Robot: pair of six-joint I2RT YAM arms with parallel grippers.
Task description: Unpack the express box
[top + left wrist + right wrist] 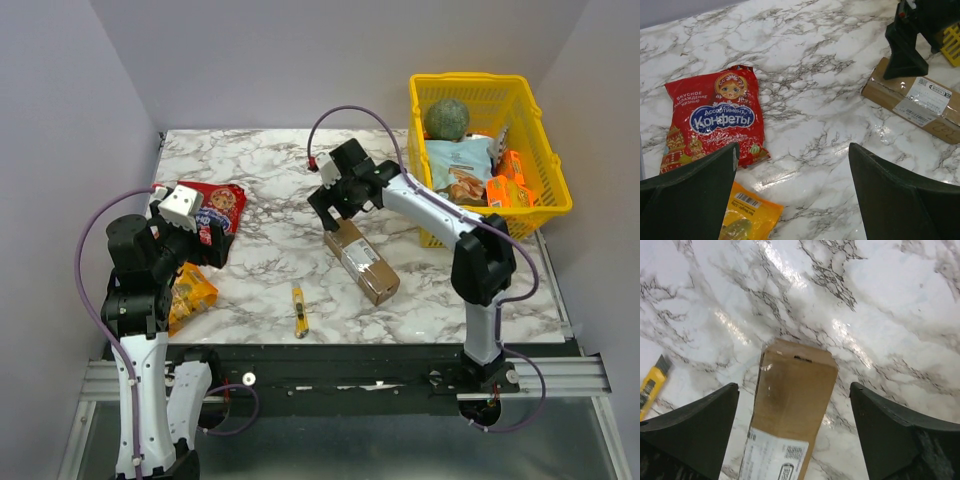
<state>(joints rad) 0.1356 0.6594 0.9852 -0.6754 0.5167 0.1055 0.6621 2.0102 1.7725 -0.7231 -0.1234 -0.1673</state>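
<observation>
The express box is a long brown carton with a white label, lying flat on the marble table just right of centre. My right gripper hovers over its far end, open, with the jaws standing on either side of the carton and apart from it. From the right wrist, the express box runs down between the wide-open right gripper. My left gripper is open at the table's left side, nothing between its fingers. In the left wrist view, the open left gripper faces bare marble, with the express box far right.
A red snack bag lies at the left, an orange bag below it by the left arm. A yellow utility knife lies near the front edge. A yellow basket holding several items stands at the back right.
</observation>
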